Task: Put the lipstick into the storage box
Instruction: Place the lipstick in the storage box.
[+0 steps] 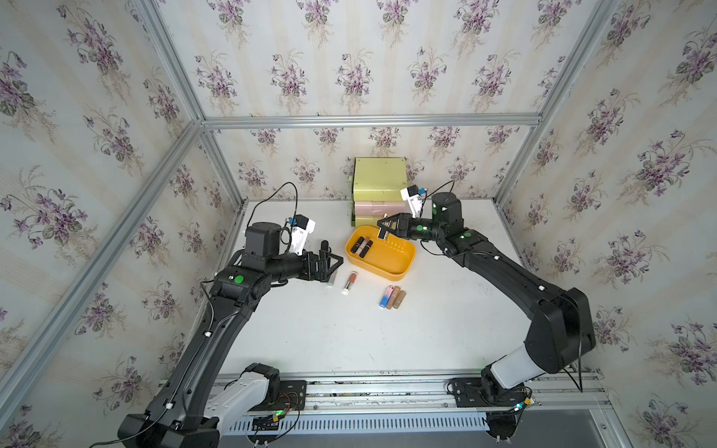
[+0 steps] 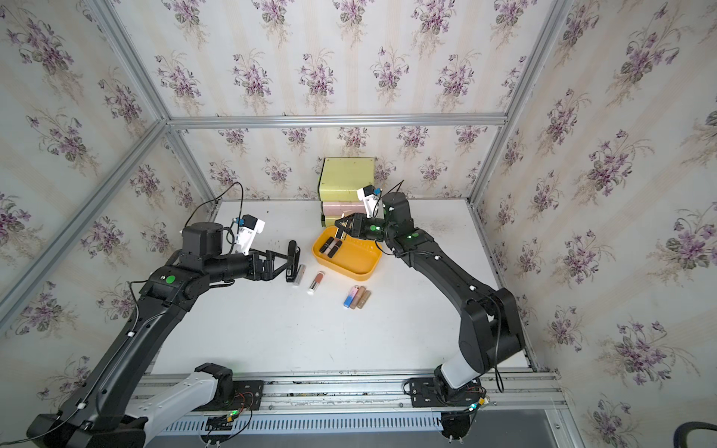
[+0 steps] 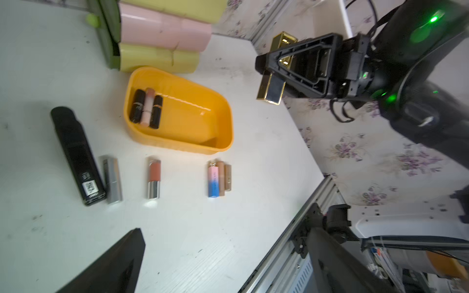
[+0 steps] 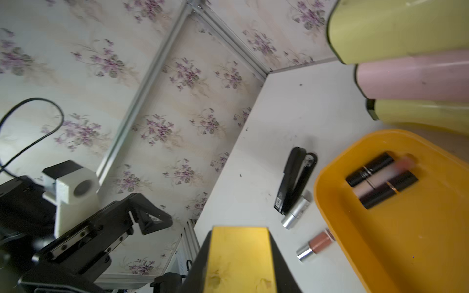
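The orange storage box [image 1: 403,271] [image 3: 190,121] lies mid-table with three lipsticks [image 1: 361,246] [image 4: 380,180], two black and one pink, side by side at its left end. My right gripper [image 1: 384,229] is shut on a gold lipstick [image 3: 271,88] [image 4: 238,258] and hangs in the air over the box's far rim. My left gripper [image 1: 335,263] [image 3: 228,266] stands open to the left of the box, nothing between its fingers, high above a black tube [image 3: 76,157] and a silver lipstick [image 3: 113,180] on the table.
A coral-and-silver lipstick [image 1: 350,283] lies in front of the box. Three more tubes [image 1: 392,296], one pink-blue and two brown, lie together nearer the front. The yellow-and-pink drawer unit [image 1: 380,182] stands against the back wall behind the box.
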